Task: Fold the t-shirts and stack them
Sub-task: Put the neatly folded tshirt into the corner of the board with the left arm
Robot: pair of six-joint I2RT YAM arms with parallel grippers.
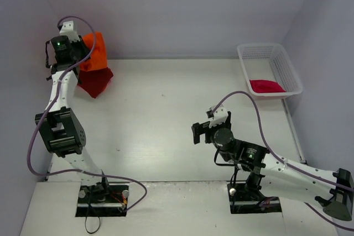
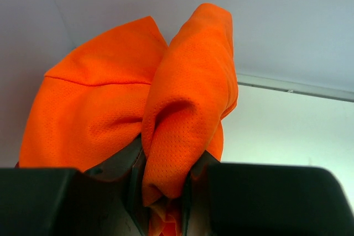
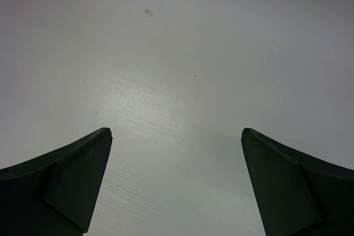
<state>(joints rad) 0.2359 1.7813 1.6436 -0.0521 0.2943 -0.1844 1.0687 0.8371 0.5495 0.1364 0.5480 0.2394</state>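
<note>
Left jaws: closed on a bunched fold of the bright orange soft knit t-shirt [image 2: 188, 109]; the cloth is pinched between them and bulges out above
Right jaws: spread wide with nothing between them, only bare white worktop [image 3: 177, 53] beneath
Orange t-shirt: hangs raised from the left jaws, well apart from the right jaws
Dark red cloth t-shirt [image 1: 95, 82]: crumpled on the worktop just below the left jaws; it seems to touch the hanging orange cloth
Crimson-pink cloth t-shirt [image 1: 266, 85]: lies in the white plastic mesh basket [image 1: 289, 69], beyond the right jaws and far from the left jaws
Handling: probably light, limp and not fragile; it will drape, bunch and slide rather than keep a shape
Where to hold: a mid-cloth bunch gives a firm pinch but no flat spread; a hem corner or shoulder seam for each pair of jaws looks better for laying it out
Risk: the hanging cloth could drag the dark red shirt along
</note>
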